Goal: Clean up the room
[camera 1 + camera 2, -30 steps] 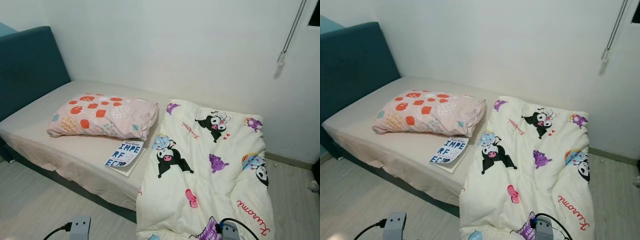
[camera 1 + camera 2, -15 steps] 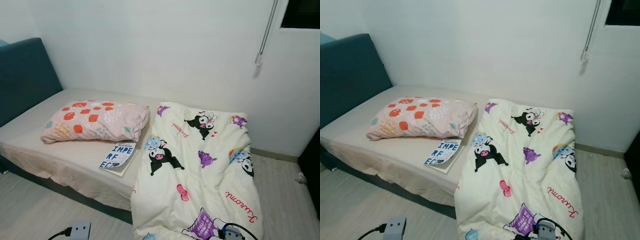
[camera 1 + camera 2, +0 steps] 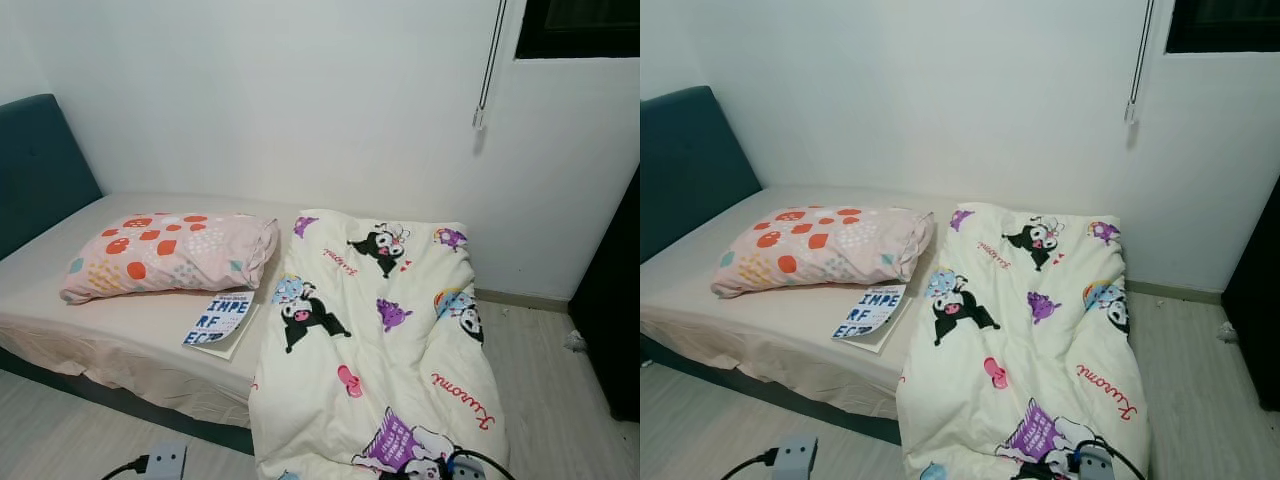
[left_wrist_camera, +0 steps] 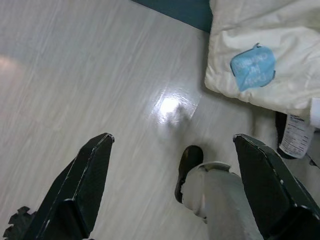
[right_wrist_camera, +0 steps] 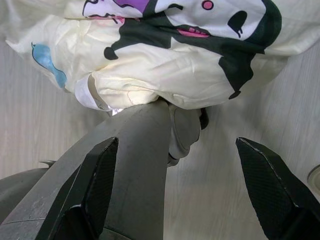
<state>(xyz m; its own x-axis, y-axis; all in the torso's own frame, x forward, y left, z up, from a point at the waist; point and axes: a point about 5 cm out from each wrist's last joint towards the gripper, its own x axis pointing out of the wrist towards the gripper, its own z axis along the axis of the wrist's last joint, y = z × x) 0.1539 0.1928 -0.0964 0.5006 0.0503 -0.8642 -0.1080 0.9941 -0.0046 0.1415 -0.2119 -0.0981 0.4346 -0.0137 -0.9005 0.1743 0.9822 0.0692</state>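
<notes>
Both the left gripper point(image 4: 170, 190) and right gripper point(image 5: 175, 185) hang spread and empty; the quilt point(image 3: 380, 340) trails onto the floor point(image 3: 710, 430) at the robot's feet, so stepping closer risks snagging it.

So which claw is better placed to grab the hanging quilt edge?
Probably the right claw: it hangs open just above the cartoon quilt where it spills to the floor. The left claw hangs open over bare floor beside it.

Two grey wrist blocks with black cables, left gripper point(image 4: 172, 190) and right gripper point(image 5: 172, 185) with long black fingers, grey legs, dark shoe
</notes>
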